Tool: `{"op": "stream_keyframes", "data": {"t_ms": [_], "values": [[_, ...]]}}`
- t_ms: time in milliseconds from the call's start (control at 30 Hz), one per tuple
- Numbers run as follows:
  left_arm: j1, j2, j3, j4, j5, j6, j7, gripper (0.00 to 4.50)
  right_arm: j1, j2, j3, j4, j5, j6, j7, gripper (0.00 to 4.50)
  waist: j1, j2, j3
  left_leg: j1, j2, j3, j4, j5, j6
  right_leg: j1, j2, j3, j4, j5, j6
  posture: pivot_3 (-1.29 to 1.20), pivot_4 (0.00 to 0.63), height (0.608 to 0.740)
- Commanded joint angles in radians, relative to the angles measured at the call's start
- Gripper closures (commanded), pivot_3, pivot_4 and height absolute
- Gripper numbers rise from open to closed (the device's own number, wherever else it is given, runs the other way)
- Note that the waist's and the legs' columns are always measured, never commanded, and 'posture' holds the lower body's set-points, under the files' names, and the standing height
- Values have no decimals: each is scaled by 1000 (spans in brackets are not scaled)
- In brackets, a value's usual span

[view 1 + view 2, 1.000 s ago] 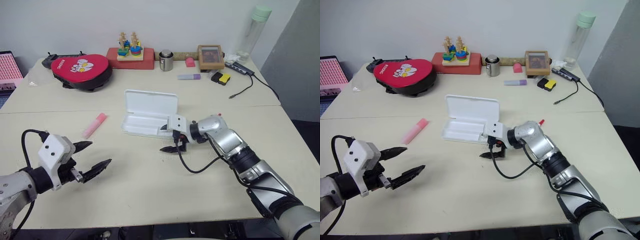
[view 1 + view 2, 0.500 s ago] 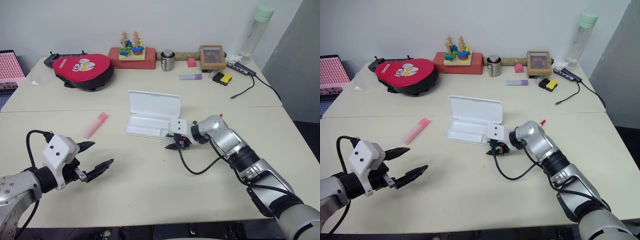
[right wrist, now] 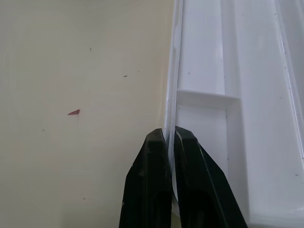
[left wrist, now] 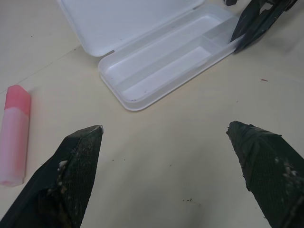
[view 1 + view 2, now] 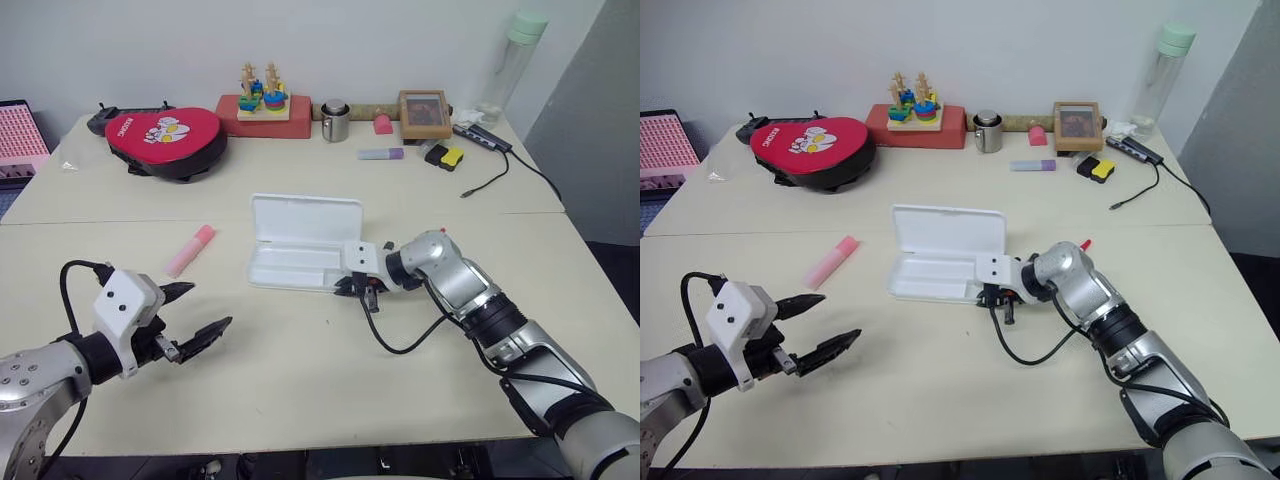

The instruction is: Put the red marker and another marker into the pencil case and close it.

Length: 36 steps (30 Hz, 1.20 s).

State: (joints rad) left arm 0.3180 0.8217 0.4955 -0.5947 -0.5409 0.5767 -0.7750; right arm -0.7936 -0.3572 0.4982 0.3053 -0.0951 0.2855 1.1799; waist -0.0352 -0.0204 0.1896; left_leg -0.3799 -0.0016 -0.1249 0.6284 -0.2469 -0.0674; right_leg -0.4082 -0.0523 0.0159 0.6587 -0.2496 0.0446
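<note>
- The case (image 5: 303,243) lay open mid-table, its tray bare.
- Right gripper (image 3: 169,137) pinched the tray's near wall.
- Left gripper (image 5: 190,314) hung wide apart.
- Pink highlighter (image 5: 189,250) lay left of the case.

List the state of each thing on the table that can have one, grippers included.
pencil case: lid open, tray empty, near wall pinched by the right gripper.
pink highlighter: capped, lying flat on the table, outside the case.
red marker: lying on the table behind the right arm, mostly hidden.
right gripper: shut on the case's wall.
left gripper: open, holding nothing.
purple highlighter: lying flat, capped.
</note>
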Motion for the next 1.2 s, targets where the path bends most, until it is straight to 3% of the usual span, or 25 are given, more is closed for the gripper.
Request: {"op": "stream_keyframes", "data": {"t_ms": [33, 167, 433, 933, 1200], "values": [[-7, 0, 5, -4, 12, -22, -4, 0, 24, -40, -48, -135, 52, 30, 36, 4419, 1, 0, 0, 0, 0, 0, 0, 0, 0, 0, 0, 0, 0, 0, 0, 0, 150, 740], [-17, -1, 5, 5, 15, -20, -5, 0, 52, -46, -123, -256, 168, 182, 51, 4419, 1, 0, 0, 0, 0, 0, 0, 0, 0, 0, 0, 0, 0, 0, 0, 0, 150, 740], [-46, 15, -8, 45, 26, -28, -27, 0, 156, -187, -97, -489, 220, 246, 93, 4419, 4, 0, 0, 0, 0, 0, 0, 0, 0, 0, 0, -1, 0, -3, 4, 0, 150, 740], [-155, 89, -57, 146, 60, -52, -114, 0, 185, -246, 43, -483, 158, 188, 121, 4419, 2, 0, 0, 0, 0, 0, 0, 0, 0, 0, 0, 0, -1, -3, 5, 0, 150, 740], [-181, 99, -70, 165, 64, -53, -133, 0, 171, -231, 30, -457, 158, 187, 83, 2617, 2, 0, 0, 0, 0, 0, 0, 0, 0, 0, 0, 0, 0, -2, 5, 0, 150, 740]]}}
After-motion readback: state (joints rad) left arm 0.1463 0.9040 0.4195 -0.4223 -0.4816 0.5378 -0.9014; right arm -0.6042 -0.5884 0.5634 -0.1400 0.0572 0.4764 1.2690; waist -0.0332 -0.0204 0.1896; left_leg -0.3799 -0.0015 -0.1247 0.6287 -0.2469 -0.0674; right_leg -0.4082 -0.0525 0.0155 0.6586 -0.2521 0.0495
